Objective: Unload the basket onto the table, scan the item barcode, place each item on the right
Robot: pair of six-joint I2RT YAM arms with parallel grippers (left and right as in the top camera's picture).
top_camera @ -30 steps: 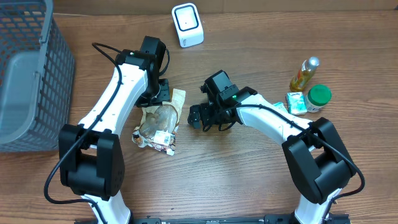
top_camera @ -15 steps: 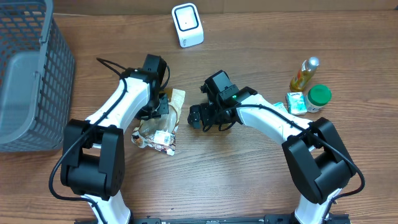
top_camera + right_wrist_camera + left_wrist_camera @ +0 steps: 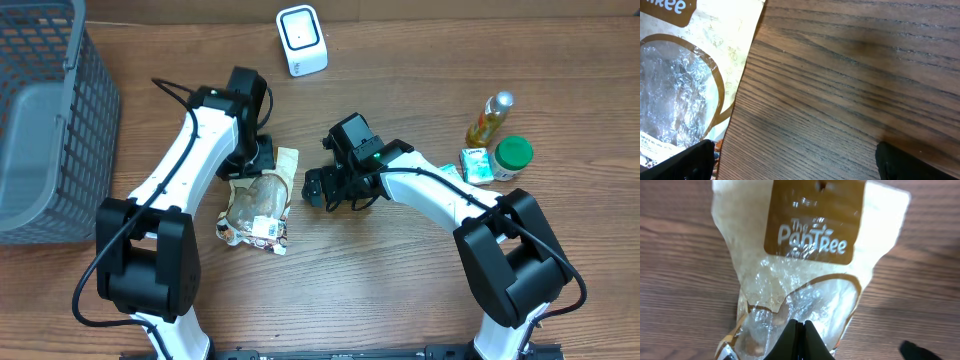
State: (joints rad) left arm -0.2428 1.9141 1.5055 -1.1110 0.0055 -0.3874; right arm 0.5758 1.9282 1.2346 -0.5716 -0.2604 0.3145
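Observation:
The item is a crinkled snack bag (image 3: 255,205) with a clear window and a brown "The PanTree" header (image 3: 810,227), lying on the wooden table left of centre. My left gripper (image 3: 256,168) is above its upper part. In the left wrist view its fingertips (image 3: 799,324) are pressed together above the clear film of the window. My right gripper (image 3: 330,190) hovers just right of the bag, jaws wide open over bare wood (image 3: 797,165). The bag's edge (image 3: 675,85) shows at its left. A small white label (image 3: 265,226) sits near the bag's lower end. The white scanner (image 3: 301,40) stands at the back.
A grey mesh basket (image 3: 40,130) fills the left edge. At the right stand a yellow bottle (image 3: 488,120), a green-capped jar (image 3: 514,155) and a small carton (image 3: 476,165).
The left arm dipped onto the bag and drew back a little, its jaws closing fully; the bag shifted slightly. The right arm has not moved.

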